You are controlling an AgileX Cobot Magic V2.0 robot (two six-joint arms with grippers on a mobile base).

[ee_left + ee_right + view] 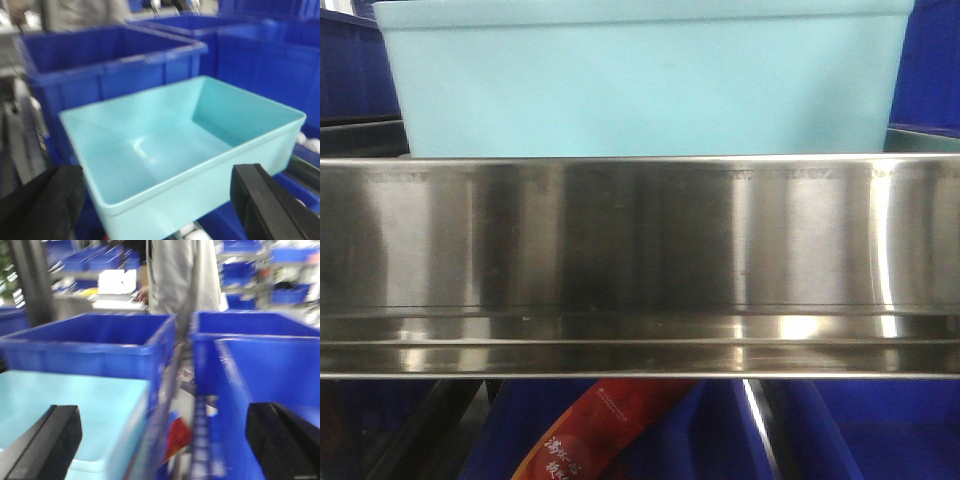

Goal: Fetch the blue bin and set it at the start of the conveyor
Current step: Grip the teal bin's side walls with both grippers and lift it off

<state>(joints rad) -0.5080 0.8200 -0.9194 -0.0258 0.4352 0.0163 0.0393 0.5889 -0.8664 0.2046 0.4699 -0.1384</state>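
- Sitting upright on a shelf, the blue bin (640,85) shows its long pale wall just behind the stainless-steel rail (640,260), which hides its base in the front view.
- Seen from the left wrist, the bin's inside is bare and smooth, with its rim level.
- The left gripper (160,200) is released: its black fingers (272,202) stand wide apart, with the bin's near wall between them. The blur makes it impossible to tell whether either finger touches the plastic.
- The right gripper (162,440) is likewise spread and holds nothing. The bin lies under its left finger, at the lower left of that view.
- Dark blue bins (110,65) stand close behind and beside the pale one, and more fill the level below the rail.
- A red packet (605,430) with printed characters lies among those lower bins.
- A person in a light coat (182,275) stands beyond the shelves, blurred.
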